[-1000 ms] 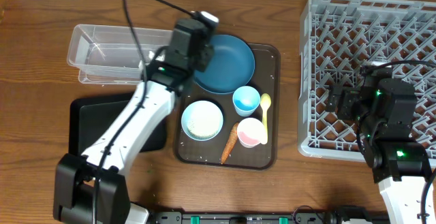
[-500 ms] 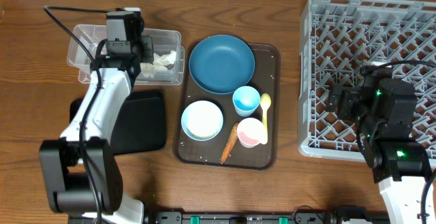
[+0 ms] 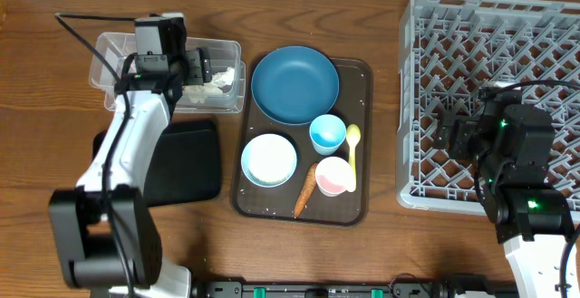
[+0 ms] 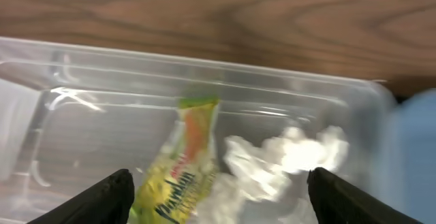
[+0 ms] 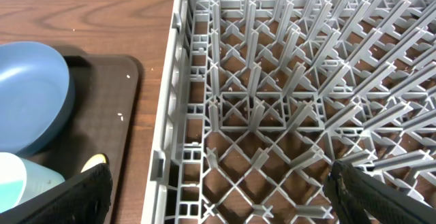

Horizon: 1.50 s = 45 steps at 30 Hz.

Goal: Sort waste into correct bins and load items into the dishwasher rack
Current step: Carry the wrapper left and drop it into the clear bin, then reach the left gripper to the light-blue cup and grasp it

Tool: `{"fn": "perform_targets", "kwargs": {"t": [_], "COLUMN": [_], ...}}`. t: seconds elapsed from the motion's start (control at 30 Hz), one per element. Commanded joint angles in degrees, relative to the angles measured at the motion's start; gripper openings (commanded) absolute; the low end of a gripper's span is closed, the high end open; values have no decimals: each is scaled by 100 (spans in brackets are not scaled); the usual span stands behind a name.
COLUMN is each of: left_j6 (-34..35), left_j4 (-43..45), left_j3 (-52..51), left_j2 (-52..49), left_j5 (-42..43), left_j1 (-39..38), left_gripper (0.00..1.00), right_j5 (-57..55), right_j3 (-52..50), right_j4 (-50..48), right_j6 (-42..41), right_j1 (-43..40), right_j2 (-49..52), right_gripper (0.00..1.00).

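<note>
Both my jaws wide open
left above the tub [image 4: 88,118] with wrapper [image 4: 182,173] and tissue [image 4: 289,157] inside, right above rack [image 5: 286,88]

Robotics lab mock kitchen, wooden table [image 3: 45,81], left arm [image 3: 136,153], right arm [image 3: 526,203], dishwasher rack [image 3: 526,44], brown serving tray [image 3: 263,203]

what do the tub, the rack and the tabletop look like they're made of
Clear tub: likely thin plastic, glossy; it is see-through, with light glints on its walls.
Dishwasher rack: likely moulded plastic, matte grey; it has one even colour and a lattice of pegs.
Table: wood or a wood-look veneer, smooth; brown grain lines show, but which of the two cannot be told.
</note>
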<state>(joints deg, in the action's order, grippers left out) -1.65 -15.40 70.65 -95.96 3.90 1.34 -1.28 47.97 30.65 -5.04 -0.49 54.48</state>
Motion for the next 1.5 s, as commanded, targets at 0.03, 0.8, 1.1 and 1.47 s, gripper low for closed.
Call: {"fn": "perform_targets", "kwargs": {"t": [0.03,0.8,1.1,1.47], "left_j6": [551,1226,1231,1300], "left_j4": [-133,-1069,-1150,-1088], "left_j3": [42,-20,-22,-17], "left_j2": [487,-529,-960,-942], "left_j5": [1150,2240,1921,1921], "left_j1": [-20,-2476,-2785,-2778], "left_gripper": [85,81,52,6], "right_j5": [-17,-17,-20,-20], "right_j3": [114,114,114,114], "right_j4": [22,44,46,46], "right_j6": [-70,-70,-70,-70], "right_j1": [31,31,31,31], "right_j2": [2,2,2,2], "right_gripper": [99,99,99,99]}}
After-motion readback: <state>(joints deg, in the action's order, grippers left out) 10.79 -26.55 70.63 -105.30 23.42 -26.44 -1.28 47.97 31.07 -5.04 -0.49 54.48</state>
